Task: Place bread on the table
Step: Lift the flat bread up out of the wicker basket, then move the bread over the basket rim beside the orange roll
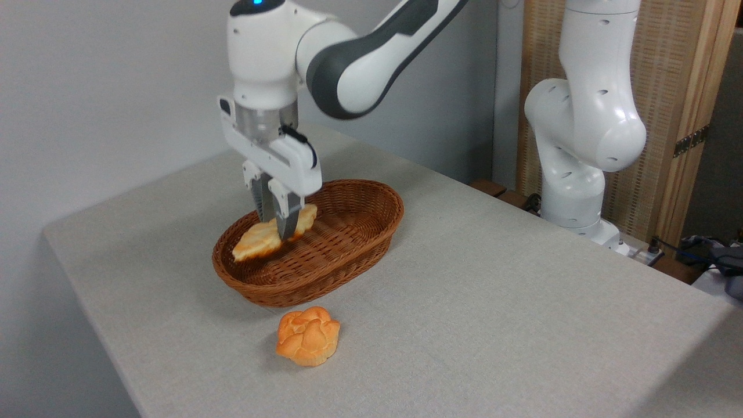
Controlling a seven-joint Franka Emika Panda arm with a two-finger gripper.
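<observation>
My tool [277, 225] pinches the pale golden braided loaf [258, 241] at its middle, low inside the oval brown wicker basket [371, 232]. Next, I judge: lift clear of the rim, then carry to the grey-beige cloth table [493, 290].

Plain grey wall [104, 87] behind; wooden slatted screen [673, 87] at right.

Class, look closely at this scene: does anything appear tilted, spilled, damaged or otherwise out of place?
Only the bread looks askew: the gripper is shut on it and it lies tilted low inside the basket. The bun sits intact on the table. Nothing is spilled.
</observation>
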